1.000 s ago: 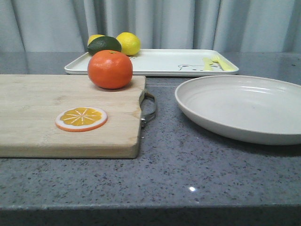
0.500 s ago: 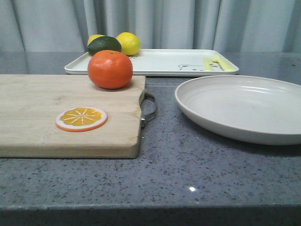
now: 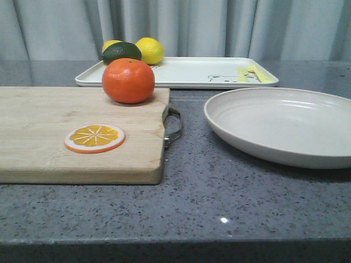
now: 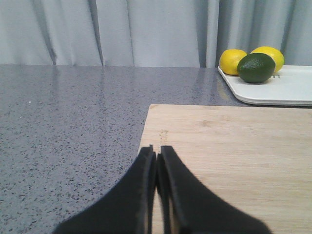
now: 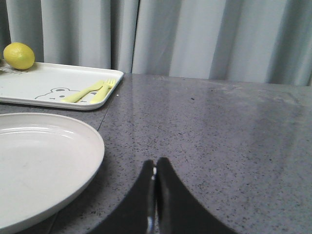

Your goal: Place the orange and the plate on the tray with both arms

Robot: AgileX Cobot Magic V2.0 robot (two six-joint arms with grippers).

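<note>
No movement since before: left gripper (image 4: 157,152) and right gripper (image 5: 155,165) both closed, low over table (image 3: 219,192).

A wooden cutting board (image 3: 77,131) lies on the grey speckled surface (image 3: 219,197), its metal handle (image 3: 174,127) on the right-hand edge. An orange slice (image 3: 94,138) rests flat on the board. Further back — two lemons (image 3: 149,50) and a dark green lime (image 3: 122,52) clustered together before the grey curtain (image 3: 192,27).

soft, even, cool light, a small glare dot on the countertop (image 3: 224,219) toward 6 o'clock, faint shadows, and blurred near gripper fingers (image 4: 146,195).
</note>
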